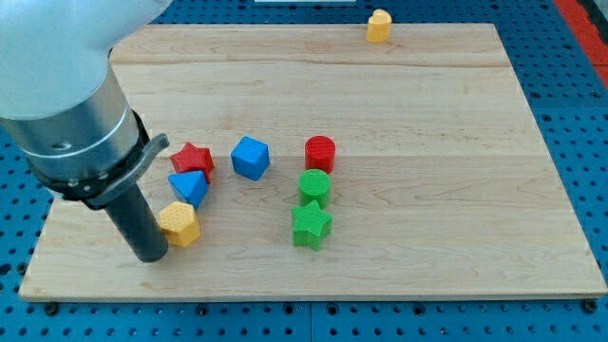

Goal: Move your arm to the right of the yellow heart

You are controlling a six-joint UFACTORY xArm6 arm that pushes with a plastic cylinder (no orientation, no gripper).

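Note:
The yellow heart (379, 26) stands at the view's top edge of the wooden board (456, 171), right of centre. My tip (152, 255) rests on the board at the view's lower left, far from the heart. It touches the left side of a yellow hexagon block (180, 225). The arm's grey body fills the view's upper left corner.
A red star (193, 159) and a blue triangle (189, 185) lie just above the yellow hexagon. A blue cube (251, 157) sits mid-board. A red cylinder (320, 152), green cylinder (314, 186) and green star (311, 225) form a column right of it.

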